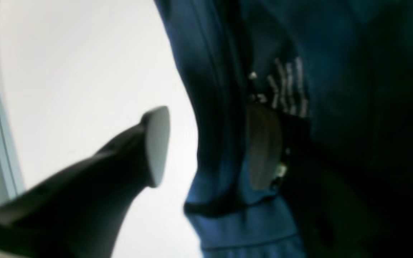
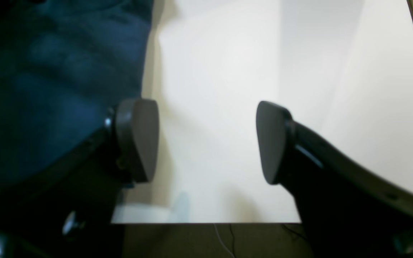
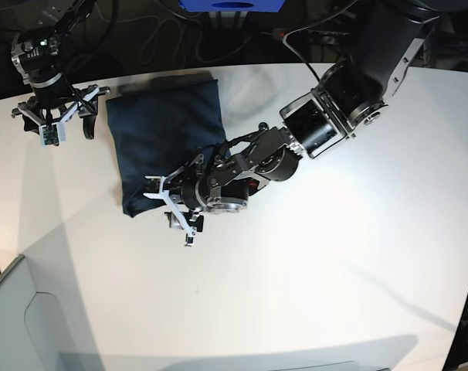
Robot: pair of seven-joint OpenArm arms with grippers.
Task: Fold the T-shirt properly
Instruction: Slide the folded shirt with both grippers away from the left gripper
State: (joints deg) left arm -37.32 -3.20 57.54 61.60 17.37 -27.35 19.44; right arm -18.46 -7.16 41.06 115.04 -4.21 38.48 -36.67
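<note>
Dark navy-blue soft cloth T-shirt (image 3: pixel 164 139): folded into a rough rectangle, lying flat on the white matte tabletop (image 3: pixel 334 270), toward its far side. Surface lightly creased; stitched hem and small white printed label (image 1: pixel 287 87) visible in the left wrist view.

Left gripper (image 3: pixel 176 212): black, with flat grey pads; over the shirt's near corner, jaws spread wide, holding nothing. One finger (image 1: pixel 154 147) stands over bare table, the other (image 1: pixel 264 147) over the cloth.

Right gripper (image 2: pixel 206 141): just beside the shirt's far side edge, jaws wide apart, empty, bare table between the pads.
</note>
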